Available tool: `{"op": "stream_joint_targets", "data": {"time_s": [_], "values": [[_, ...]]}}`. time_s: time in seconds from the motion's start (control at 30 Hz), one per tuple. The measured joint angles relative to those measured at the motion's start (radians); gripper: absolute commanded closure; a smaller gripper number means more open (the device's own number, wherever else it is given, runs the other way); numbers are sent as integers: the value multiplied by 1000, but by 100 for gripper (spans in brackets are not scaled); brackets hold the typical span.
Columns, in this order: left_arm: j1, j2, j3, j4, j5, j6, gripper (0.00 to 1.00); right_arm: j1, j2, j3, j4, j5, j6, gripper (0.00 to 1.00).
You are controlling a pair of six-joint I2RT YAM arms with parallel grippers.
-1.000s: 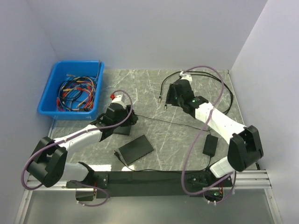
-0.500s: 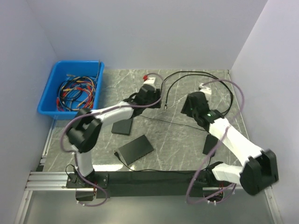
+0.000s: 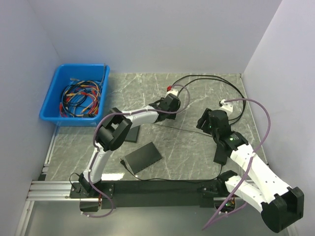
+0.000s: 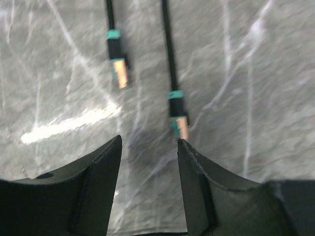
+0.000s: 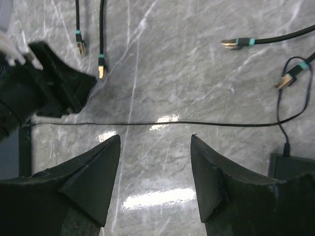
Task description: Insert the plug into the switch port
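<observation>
Gold-tipped plug (image 4: pixel 179 127) lies just beyond the spread left claw (image 4: pixel 148 142).

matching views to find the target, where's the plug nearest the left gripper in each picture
top external: too small to tell, by the left gripper
left wrist: plug at centre, just ahead of the jaws
right wrist: upper left, right of its twin plug
shared landmark: the left gripper

— Any room around the left gripper (image 4: pixel 147 162)?
— Bare surface (image 4: pixel 246 73) between its parted fingers. The near plug (image 4: pixel 180 125) lies just beside one fingertip, and the far plug (image 4: pixel 119 73) lies ahead, with a free lane between them.
— And the right gripper (image 5: pixel 154 147)?
— Bare surface beneath. A thin cable (image 5: pixel 206 124) crosses just ahead, and the left gripper stands ahead to its left.
</observation>
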Motion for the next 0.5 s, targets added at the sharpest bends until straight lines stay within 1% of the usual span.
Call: {"op": "stream_joint_targets", "data": {"time_s": [0.1, 0.4, 0.47, 0.5], "values": [[-16, 19, 39, -2, -16, 2, 46, 0, 2, -13, 11, -26, 0, 34], [-50, 50, 58, -31, -54, 4, 47, 0, -2, -43, 37, -67, 0, 34], [-51, 68, 80, -36, -62, 3, 50, 0, -8, -45, 39, -69, 0, 34], [-51, 75, 93, -37, -64, 5, 54, 0, -11, -47, 41, -71, 0, 34]]}}
